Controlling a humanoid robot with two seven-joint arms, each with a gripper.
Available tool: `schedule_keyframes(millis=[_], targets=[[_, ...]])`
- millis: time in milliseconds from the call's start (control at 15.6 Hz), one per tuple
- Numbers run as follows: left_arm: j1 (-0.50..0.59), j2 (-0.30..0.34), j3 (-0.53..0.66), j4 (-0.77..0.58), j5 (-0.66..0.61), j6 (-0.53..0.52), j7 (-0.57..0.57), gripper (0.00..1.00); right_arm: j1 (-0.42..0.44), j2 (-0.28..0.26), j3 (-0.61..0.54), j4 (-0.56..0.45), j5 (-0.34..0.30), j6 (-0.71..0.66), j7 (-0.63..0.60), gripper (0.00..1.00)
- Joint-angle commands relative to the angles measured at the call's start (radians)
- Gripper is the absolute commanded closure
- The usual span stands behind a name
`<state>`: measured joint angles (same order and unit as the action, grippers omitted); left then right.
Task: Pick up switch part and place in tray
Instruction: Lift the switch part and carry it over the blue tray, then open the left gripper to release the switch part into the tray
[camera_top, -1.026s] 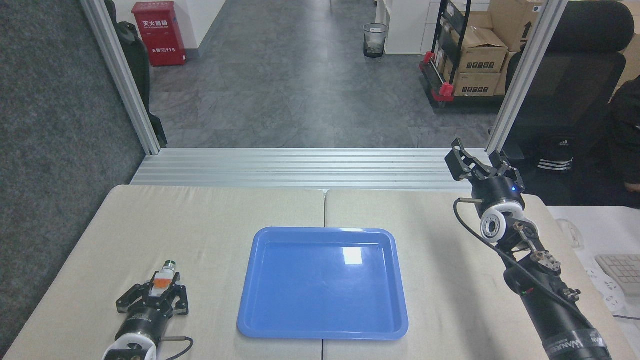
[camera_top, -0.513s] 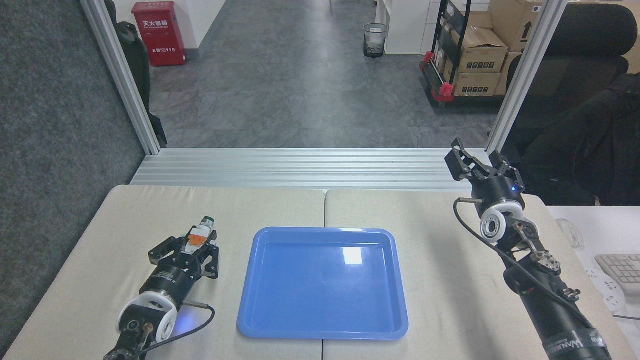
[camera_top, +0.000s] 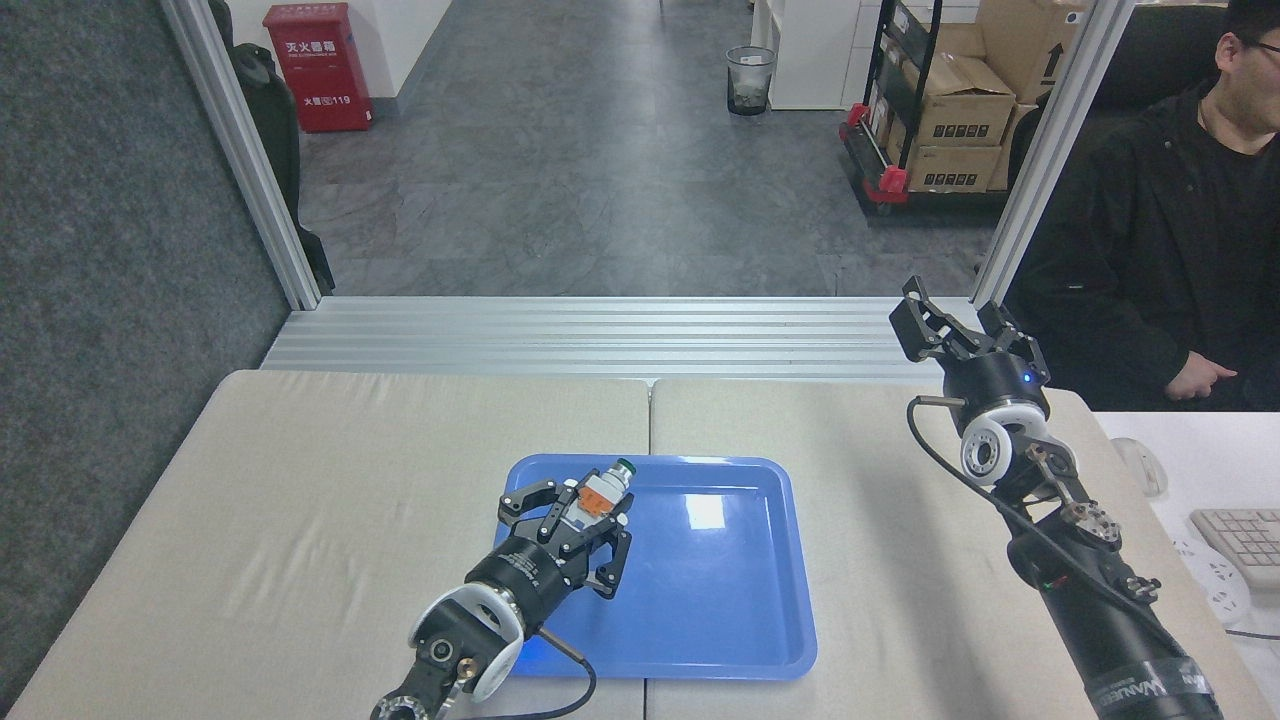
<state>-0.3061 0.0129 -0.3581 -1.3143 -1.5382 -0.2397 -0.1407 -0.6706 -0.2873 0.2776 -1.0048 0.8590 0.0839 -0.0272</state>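
Gripping the switch part (camera_top: 603, 489) between its closed fingers, the left gripper (camera_top: 580, 520) sits over the near-left portion of the tray (camera_top: 720, 600), its arm reaching in from the lower left. The part sticks out past the fingertips, away from the wrist: the orange block is nearest the fingers, the white-grey body just beyond it, and the dark green round cap at the far tip, pointing up and to the right toward the tray's far rim. The part is held well above the tray floor. Beneath the gripper and on to its right the glossy blue floor of the tray shows bare, with a bright reflection patch lying to the right of the cap.

The right gripper (camera_top: 962, 318) is raised well apart from the tray, off to its far right beyond the beige table (camera_top: 300, 500) edge, with its two dark fingers spread wide and nothing between them. Behind that gripper, at the right edge, a person in dark clothing (camera_top: 1150, 240) is seated.
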Motion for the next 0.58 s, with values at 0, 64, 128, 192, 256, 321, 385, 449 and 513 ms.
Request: schedule_keyframes(millis=[0,64,128,192,256,321,385,449,513], targets=[[-0.033,-0.146,-0.277,0.184,-0.080,0.003,0.003,1.00,-0.001,-0.001,0.000,0.000,0.000,0.000,0.000,0.01],[-0.034,-0.142,-0.274,0.182,-0.079,0.004,0.003,1.00,0.000,-0.001,0.000,0.000,0.000,0.000,0.000,0.01],[-0.040,-0.143,-0.272,0.185,-0.079,0.005,0.001,1.00,0.000,0.000,0.000,0.000,0.000,0.000,0.000,0.01],[-0.054,-0.143,-0.271,0.185,-0.077,0.011,-0.003,1.00,0.000,-0.001,0.000,0.000,0.000,0.000,0.000,0.01],[-0.059,-0.143,-0.269,0.179,-0.070,0.013,-0.004,0.97,0.000,-0.001,0.000,0.000,0.000,0.000,0.000,0.01],[-0.060,-0.140,-0.268,0.179,-0.059,0.016,-0.005,0.84,0.000,-0.001,0.000,0.000,0.000,0.000,0.000,0.01],[-0.060,-0.139,-0.256,0.179,-0.056,0.023,-0.005,0.59,0.000,0.000,0.000,0.000,0.000,0.000,0.000,0.01],[-0.056,-0.137,-0.236,0.179,-0.054,0.030,-0.007,0.40,0.000,-0.001,0.000,0.000,0.000,0.000,0.000,0.01],[-0.051,-0.137,-0.222,0.179,-0.054,0.033,-0.007,0.23,0.000,0.000,0.000,0.002,0.000,0.000,0.000,0.01]])
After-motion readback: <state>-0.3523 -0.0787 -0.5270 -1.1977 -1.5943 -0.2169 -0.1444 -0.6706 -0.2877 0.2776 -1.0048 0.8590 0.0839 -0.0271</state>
